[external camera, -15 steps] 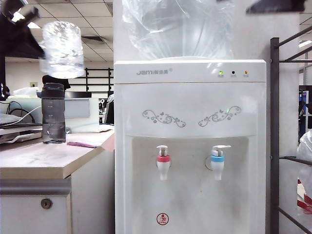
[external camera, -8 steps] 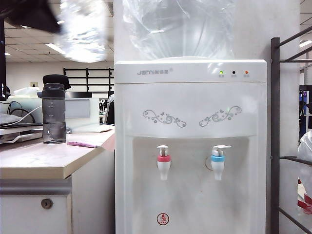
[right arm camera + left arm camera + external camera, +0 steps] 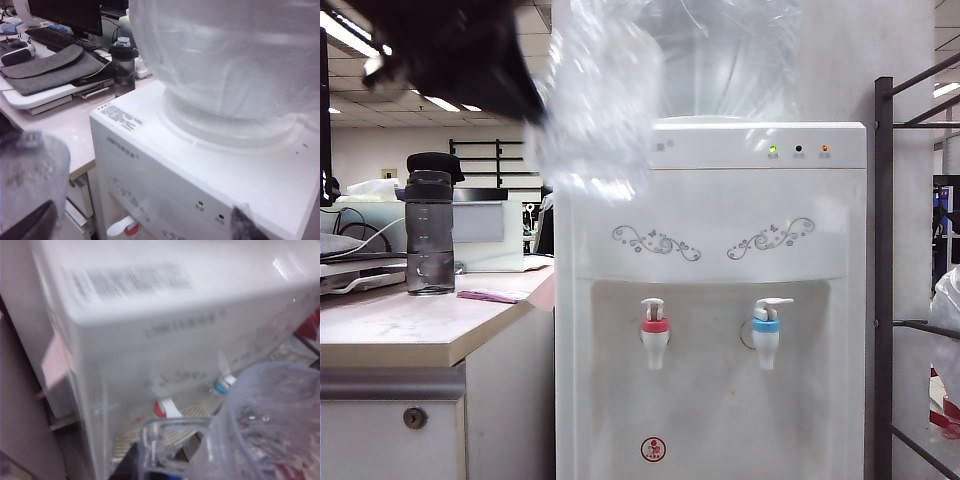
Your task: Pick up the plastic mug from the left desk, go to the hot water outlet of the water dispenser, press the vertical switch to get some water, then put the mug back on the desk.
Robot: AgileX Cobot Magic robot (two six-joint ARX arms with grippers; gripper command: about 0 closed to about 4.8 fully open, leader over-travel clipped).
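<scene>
Plastic mug (image 3: 598, 110): clear, blurred, airborne in upper centre-left of the exterior view, in front of the top left corner of the water dispenser (image 3: 710, 300), well above the left desk (image 3: 410, 325). In the left wrist view the mug (image 3: 260, 430) fills the lower right, handle toward the camera; the left gripper (image 3: 145, 467) is clenched on the mug by that handle. In the exterior view the left gripper shows as a dark mass at upper left, touching the mug.

Hot water outlet (image 3: 655, 335) with red collar sits lower centre in the dispenser recess, vertical switch (image 3: 653, 307) on top; blue-collared tap (image 3: 766, 335) beside it to the right. Mug is well above both.

Right gripper (image 3: 135, 222): released, jaws wide apart, dark finger tips at the lower corners of the right wrist view, holding nothing, above the dispenser top near the big clear bottle (image 3: 225, 60).

Dark grey flask (image 3: 429, 235) stands upright on the desk, mid-left.
</scene>
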